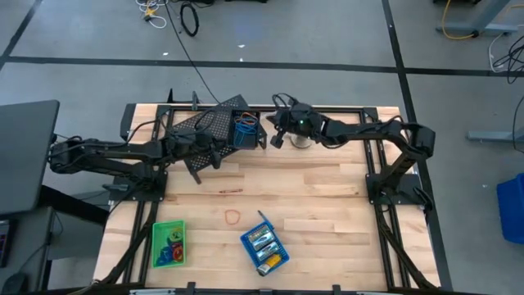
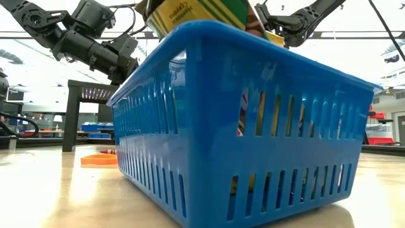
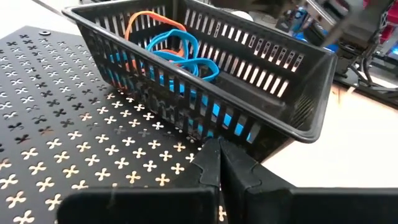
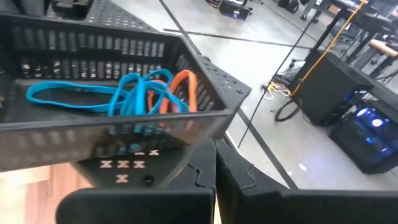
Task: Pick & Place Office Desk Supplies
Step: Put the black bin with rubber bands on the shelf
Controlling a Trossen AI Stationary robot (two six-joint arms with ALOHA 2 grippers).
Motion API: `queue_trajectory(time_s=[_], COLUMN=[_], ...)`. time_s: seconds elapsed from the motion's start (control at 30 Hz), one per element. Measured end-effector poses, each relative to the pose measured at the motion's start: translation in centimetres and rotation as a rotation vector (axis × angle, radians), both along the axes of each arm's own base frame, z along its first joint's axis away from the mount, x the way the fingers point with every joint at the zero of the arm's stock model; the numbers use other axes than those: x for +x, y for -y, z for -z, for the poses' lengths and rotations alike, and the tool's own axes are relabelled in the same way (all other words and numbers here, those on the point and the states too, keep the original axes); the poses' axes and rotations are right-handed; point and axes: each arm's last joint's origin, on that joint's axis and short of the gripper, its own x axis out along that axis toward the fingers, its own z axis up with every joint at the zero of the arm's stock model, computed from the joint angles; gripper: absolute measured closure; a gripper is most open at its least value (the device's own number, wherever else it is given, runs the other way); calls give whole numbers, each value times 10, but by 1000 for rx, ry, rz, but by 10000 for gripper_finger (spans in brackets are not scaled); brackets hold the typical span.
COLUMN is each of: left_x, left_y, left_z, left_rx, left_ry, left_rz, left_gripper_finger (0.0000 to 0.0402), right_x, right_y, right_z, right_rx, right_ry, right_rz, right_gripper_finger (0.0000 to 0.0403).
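A black slotted tray (image 1: pixel 244 131) holding blue and orange elastic loops (image 3: pixel 177 50) rests on a black perforated rack (image 1: pixel 205 127) at the table's far side. My left gripper (image 3: pixel 219 160) is shut, its tips at the foot of the tray's long wall (image 3: pixel 205 118). My right gripper (image 4: pixel 215 158) is shut just below the tray's corner (image 4: pixel 227 112) on the other side. A blue tray (image 1: pixel 264 250) with crayon boxes (image 2: pixel 196 12) and a green tray (image 1: pixel 168 244) stand near the front edge. An orange loop lies on the bare wood. My left gripper's shut tips stand right at the tray's lower wall, above the perforated rack; I cannot tell whether they touch it. My right gripper's shut tips sit under the tray's corner rim; I cannot tell whether they touch it either.
A silver dome-shaped thing (image 1: pixel 300 141) sits under my right arm. An orange loop (image 2: pixel 98 158) lies on the wood beside the blue tray. Open wood spans the table's middle and right (image 1: pixel 327 213). Cables and equipment lie on the floor beyond the far edge.
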Motion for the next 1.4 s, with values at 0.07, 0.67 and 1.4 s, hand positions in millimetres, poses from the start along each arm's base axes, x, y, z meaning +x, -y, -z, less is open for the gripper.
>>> queue_trajectory(time_s=[0.07, 0.67, 1.4], left_x=[0, 0, 12], left_y=[0, 0, -2], left_z=[0, -1, 2], left_rx=[0, 4, -3], left_ry=[1, 11, 73], left_rz=[0, 2, 51], left_gripper_finger=[401, 401, 401], right_x=[-2, 32, 36], right_y=[6, 30, 33], right_z=[0, 16, 12], right_rx=[18, 75, 36], right_ry=[10, -5, -41], right_rz=[-10, -198, -209], right_gripper_finger=[403, 403, 403])
